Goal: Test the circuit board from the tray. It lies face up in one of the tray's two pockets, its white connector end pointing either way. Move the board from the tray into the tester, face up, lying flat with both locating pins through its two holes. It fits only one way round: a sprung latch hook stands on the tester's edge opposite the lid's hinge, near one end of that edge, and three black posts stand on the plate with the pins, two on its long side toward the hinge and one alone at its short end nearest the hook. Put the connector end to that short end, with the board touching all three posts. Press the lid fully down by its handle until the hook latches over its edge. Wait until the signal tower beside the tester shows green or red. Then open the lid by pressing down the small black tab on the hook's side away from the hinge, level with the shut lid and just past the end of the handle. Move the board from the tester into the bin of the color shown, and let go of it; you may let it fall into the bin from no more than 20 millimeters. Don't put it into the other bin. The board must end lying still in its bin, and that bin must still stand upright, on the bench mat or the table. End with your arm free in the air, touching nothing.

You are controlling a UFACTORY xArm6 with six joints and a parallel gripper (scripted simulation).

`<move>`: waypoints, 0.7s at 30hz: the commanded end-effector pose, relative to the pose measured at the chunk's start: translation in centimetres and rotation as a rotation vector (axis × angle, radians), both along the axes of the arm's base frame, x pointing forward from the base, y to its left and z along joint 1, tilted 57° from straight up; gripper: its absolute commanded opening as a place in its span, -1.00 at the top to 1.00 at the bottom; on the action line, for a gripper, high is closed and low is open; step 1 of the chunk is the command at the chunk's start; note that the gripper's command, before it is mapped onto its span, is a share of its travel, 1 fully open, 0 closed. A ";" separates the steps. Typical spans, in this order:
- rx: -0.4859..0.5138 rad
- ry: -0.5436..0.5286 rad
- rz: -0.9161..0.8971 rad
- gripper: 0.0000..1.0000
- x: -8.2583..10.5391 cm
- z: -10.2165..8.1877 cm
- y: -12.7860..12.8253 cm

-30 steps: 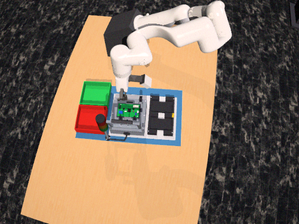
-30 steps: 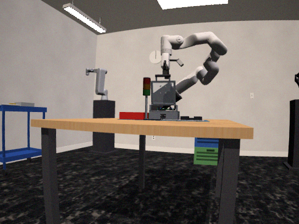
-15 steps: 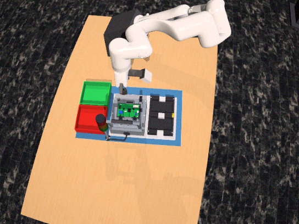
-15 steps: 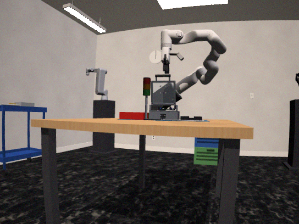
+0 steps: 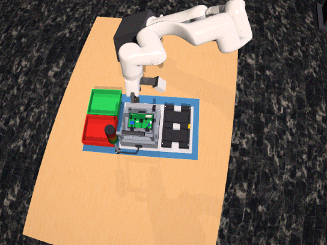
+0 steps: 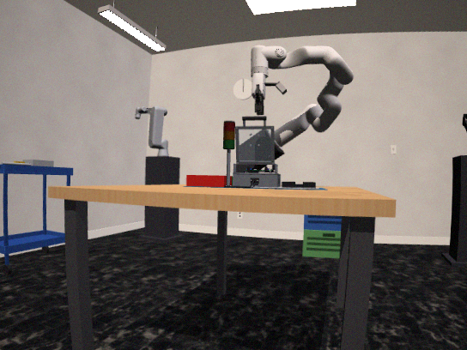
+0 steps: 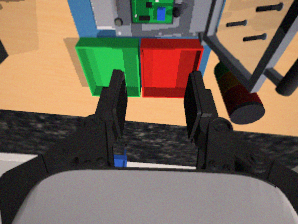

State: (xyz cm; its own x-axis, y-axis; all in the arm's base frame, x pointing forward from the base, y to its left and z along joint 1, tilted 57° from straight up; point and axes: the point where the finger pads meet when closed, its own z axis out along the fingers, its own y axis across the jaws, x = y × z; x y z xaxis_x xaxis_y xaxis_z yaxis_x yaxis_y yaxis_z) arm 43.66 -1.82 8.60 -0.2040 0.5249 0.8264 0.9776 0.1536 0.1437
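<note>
The green circuit board lies face up in the grey tester, with its white connector toward the tray side. It also shows at the top of the wrist view. The tester's lid stands upright and open, with its handle on top. My gripper hangs high behind the lid, fingers pointing down. In the wrist view the gripper is about half open with nothing between the fingers. The signal tower stands beside the tester, and I cannot tell whether any lamp is lit.
The green bin and the red bin stand side by side left of the tester, both empty. The black tray lies to the right on the blue mat, both pockets empty. The tower's cable runs along the tester's front.
</note>
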 end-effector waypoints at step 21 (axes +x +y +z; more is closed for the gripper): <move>-0.002 -0.003 -0.001 -0.01 13.7 2.1 2.0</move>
State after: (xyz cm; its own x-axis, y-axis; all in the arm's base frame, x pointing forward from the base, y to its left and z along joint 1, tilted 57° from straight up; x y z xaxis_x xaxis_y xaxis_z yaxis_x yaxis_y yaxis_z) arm 56.36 0.30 10.57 -0.2071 0.5290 0.8230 0.9773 0.1496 0.1498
